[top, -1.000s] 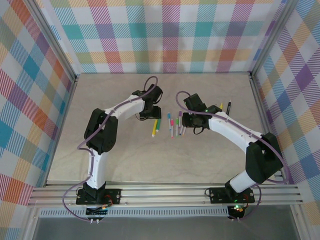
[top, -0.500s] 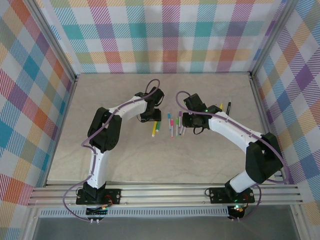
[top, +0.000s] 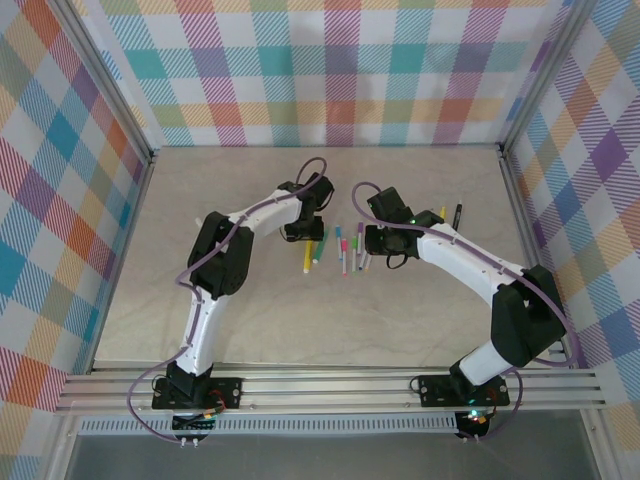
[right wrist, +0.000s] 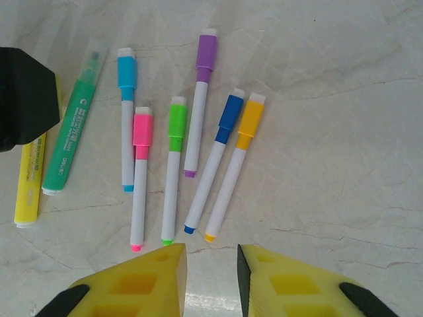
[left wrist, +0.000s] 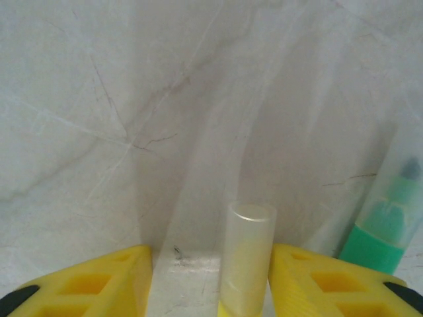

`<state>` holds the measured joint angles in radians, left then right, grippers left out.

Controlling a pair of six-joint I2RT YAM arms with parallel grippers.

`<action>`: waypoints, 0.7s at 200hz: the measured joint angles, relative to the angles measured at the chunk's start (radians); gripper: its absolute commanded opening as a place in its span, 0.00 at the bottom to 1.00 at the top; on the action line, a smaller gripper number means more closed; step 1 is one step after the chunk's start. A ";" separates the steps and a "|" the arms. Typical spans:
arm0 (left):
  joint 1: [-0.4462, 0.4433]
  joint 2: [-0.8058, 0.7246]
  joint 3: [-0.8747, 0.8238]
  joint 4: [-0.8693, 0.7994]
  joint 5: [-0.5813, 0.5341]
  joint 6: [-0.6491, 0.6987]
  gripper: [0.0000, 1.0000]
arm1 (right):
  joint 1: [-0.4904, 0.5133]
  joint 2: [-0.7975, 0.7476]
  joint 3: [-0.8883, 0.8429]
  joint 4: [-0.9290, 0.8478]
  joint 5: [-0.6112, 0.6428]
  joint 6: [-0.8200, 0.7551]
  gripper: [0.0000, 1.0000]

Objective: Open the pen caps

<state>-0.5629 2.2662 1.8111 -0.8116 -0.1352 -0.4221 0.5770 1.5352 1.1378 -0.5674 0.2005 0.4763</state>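
Observation:
My left gripper (left wrist: 210,252) stands open low over the table, its jaws either side of the clear cap (left wrist: 248,254) of a yellow highlighter (right wrist: 29,185); the cap lies close to the right finger (left wrist: 310,281). A green highlighter (left wrist: 385,228) lies just beside it. In the top view the left gripper (top: 308,234) is at the highlighter's far end. My right gripper (right wrist: 210,249) is open and holds nothing, just short of several white-barrelled pens with their caps on: cyan (right wrist: 126,70), pink (right wrist: 143,128), green (right wrist: 177,121), purple (right wrist: 206,55), blue (right wrist: 230,111), orange (right wrist: 252,116).
A black pen (top: 458,215) and a yellow one (top: 442,213) lie apart at the right of the table (top: 171,314). The left gripper's black body (right wrist: 23,99) sits at the left edge of the right wrist view, beside the green highlighter (right wrist: 74,132). Checked walls enclose the table.
The left arm's elbow has swung to the right and its gripper has edged slightly right over the yellow highlighter. The right arm and the pens have not moved.

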 measured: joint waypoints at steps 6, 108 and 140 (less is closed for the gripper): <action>0.000 0.006 0.011 -0.005 -0.002 0.000 0.43 | 0.000 0.000 0.000 0.000 -0.001 0.003 0.28; -0.004 0.037 0.062 -0.027 -0.020 0.000 0.18 | 0.000 0.023 -0.012 0.025 -0.063 0.011 0.26; 0.003 0.034 0.062 -0.028 -0.024 0.005 0.07 | 0.005 0.066 -0.012 0.058 -0.127 0.018 0.26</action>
<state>-0.5594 2.3005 1.8729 -0.8398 -0.1589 -0.4171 0.5823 1.6009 1.1255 -0.5095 0.0734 0.4946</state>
